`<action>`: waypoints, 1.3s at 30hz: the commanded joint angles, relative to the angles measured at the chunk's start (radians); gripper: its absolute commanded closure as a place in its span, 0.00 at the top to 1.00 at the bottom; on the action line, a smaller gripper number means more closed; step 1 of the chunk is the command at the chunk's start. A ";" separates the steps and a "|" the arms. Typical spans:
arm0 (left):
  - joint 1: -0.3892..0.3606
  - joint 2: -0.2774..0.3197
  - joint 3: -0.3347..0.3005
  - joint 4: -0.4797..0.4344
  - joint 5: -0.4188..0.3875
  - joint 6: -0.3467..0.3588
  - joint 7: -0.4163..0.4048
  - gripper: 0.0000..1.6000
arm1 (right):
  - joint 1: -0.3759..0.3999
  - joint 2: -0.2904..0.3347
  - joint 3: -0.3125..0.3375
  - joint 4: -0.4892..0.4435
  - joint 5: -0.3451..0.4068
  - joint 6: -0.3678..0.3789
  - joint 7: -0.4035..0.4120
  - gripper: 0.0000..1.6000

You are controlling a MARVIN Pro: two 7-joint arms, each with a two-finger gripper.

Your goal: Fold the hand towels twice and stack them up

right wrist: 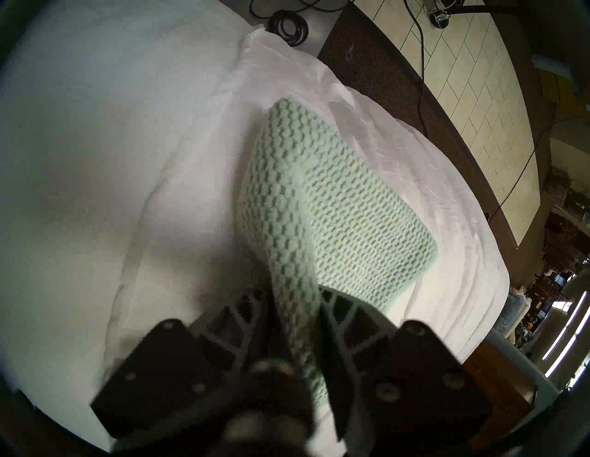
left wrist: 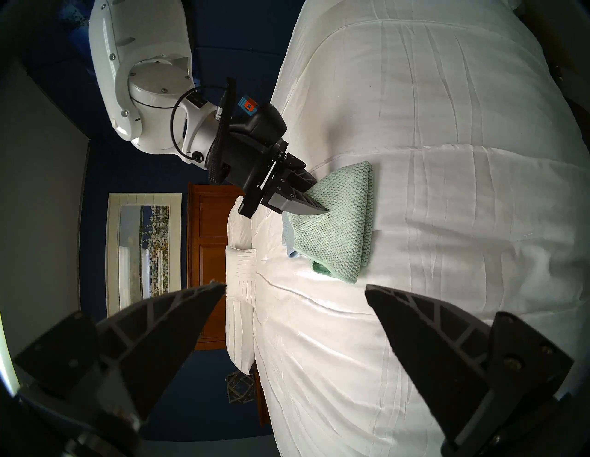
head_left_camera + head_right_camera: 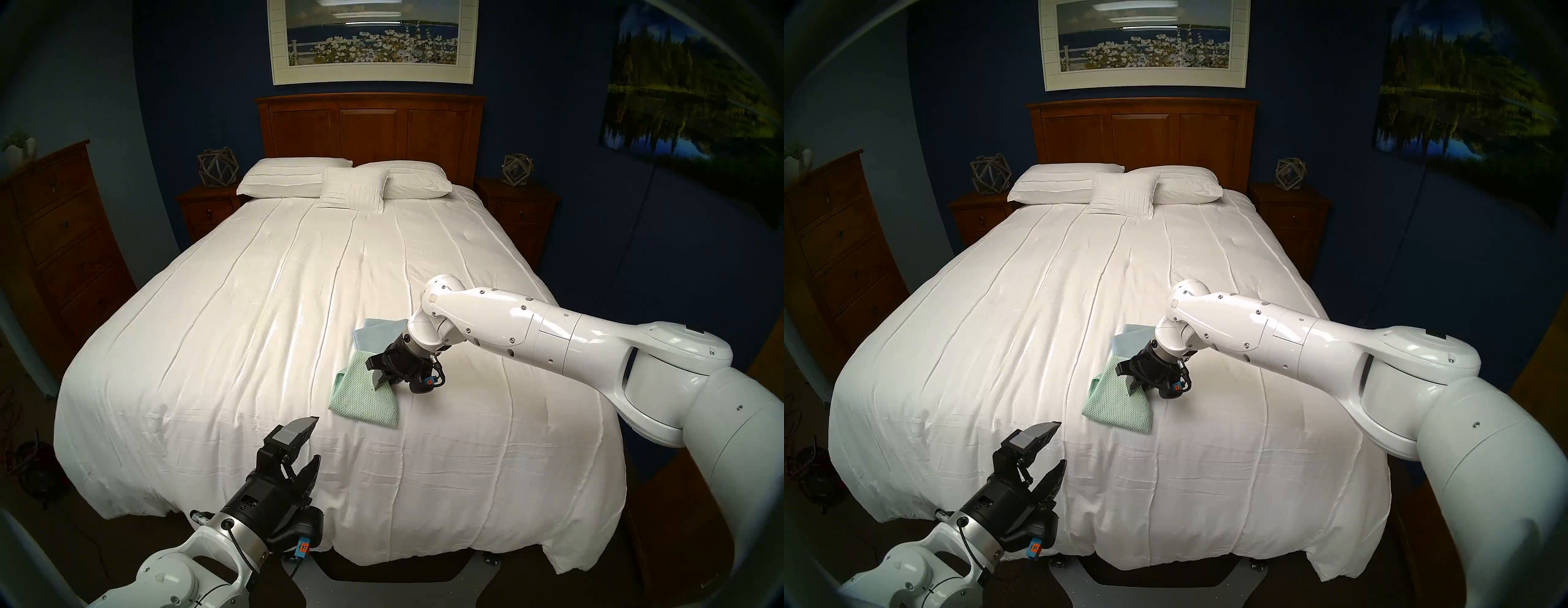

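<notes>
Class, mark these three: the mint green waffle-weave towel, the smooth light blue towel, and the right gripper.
mint green waffle-weave towel (image 3: 365,403): head left view, flat front panel.
smooth light blue towel (image 3: 375,335): head left view, exposed top.
right gripper (image 1: 295,296): right wrist view, between fingertips.

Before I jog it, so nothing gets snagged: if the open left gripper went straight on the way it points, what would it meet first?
Probably bare bedspread; the left gripper aims just short of the green towel. Depth unclear.

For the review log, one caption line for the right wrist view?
Right end effector pinching the folded mint waffle-weave towel above the white bedspread.
</notes>
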 commanded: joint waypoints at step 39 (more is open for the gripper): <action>-0.001 -0.001 0.002 -0.022 0.000 -0.002 0.006 1.00 | 0.230 -0.210 0.036 0.310 -0.041 -0.012 -0.239 0.00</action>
